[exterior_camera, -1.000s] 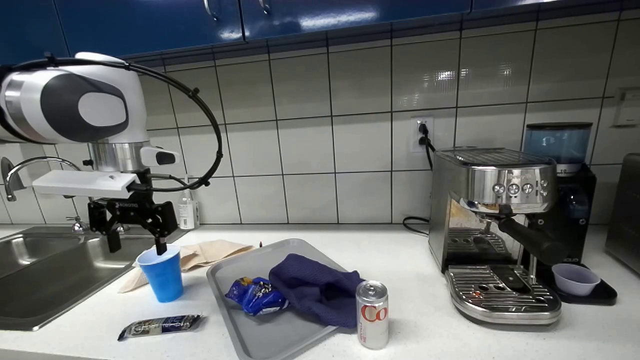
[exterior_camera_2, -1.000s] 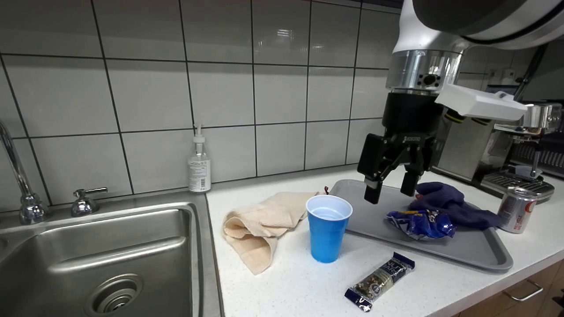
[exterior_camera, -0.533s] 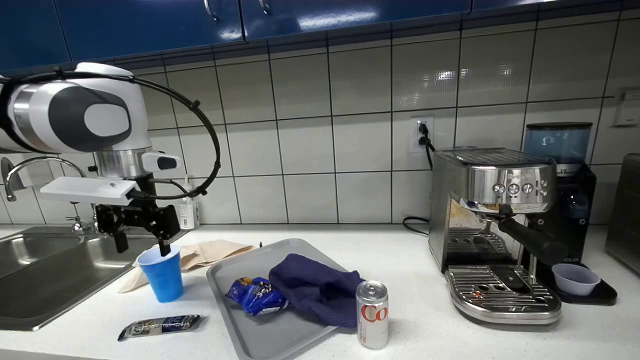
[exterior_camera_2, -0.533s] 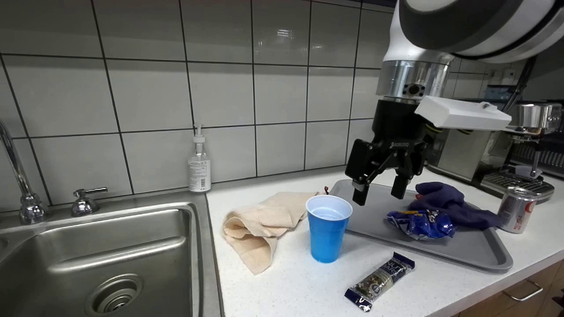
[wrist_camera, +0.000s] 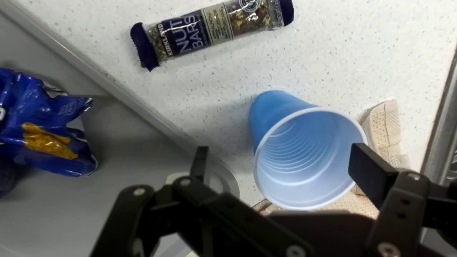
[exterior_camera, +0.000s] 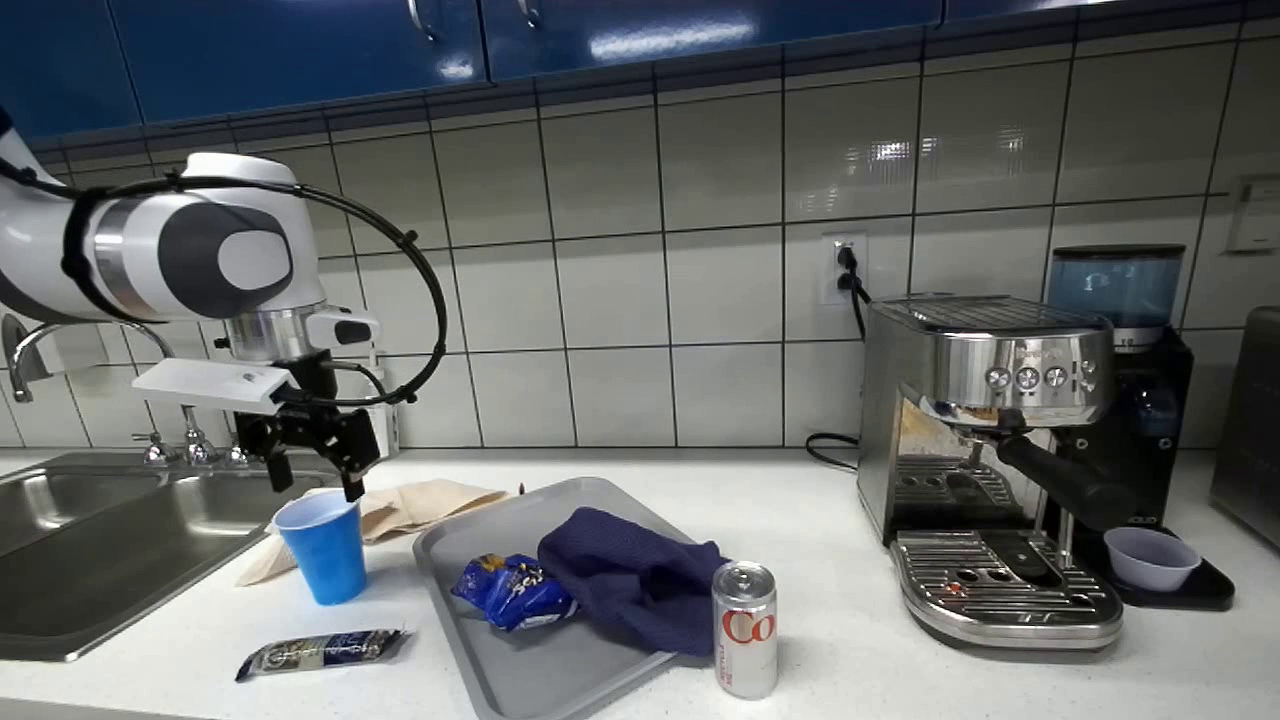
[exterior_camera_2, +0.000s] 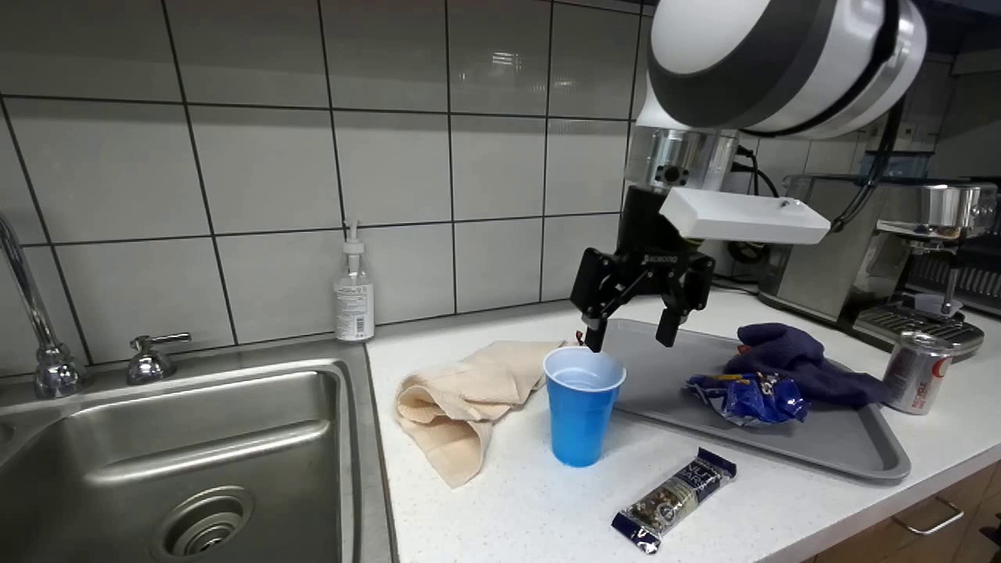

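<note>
My gripper [exterior_camera: 318,480] is open and empty, pointing down just above and slightly behind the blue cup. It also shows in an exterior view [exterior_camera_2: 630,335] and the wrist view [wrist_camera: 282,164]. The blue plastic cup [exterior_camera: 325,555] stands upright on the counter, also in an exterior view [exterior_camera_2: 580,422]. In the wrist view the cup's pale open mouth [wrist_camera: 303,157] lies between the two fingers, closer to the right one; I cannot tell whether that finger touches it. A nut bar [exterior_camera_2: 674,500] lies in front of the cup and shows in the wrist view [wrist_camera: 214,28].
A beige cloth [exterior_camera_2: 477,399] lies beside the cup, next to the sink [exterior_camera_2: 348,438]. A grey tray [exterior_camera: 480,640] holds a blue snack bag [exterior_camera: 515,592] and a purple cloth [exterior_camera: 635,575]. A soda can [exterior_camera: 745,630] stands at the tray. A coffee machine [exterior_camera: 985,450] stands farther off.
The open gripper has shifted back toward the tiled wall and closer over the blue cup, with the arm lowering. The cup and the other objects have not moved.
</note>
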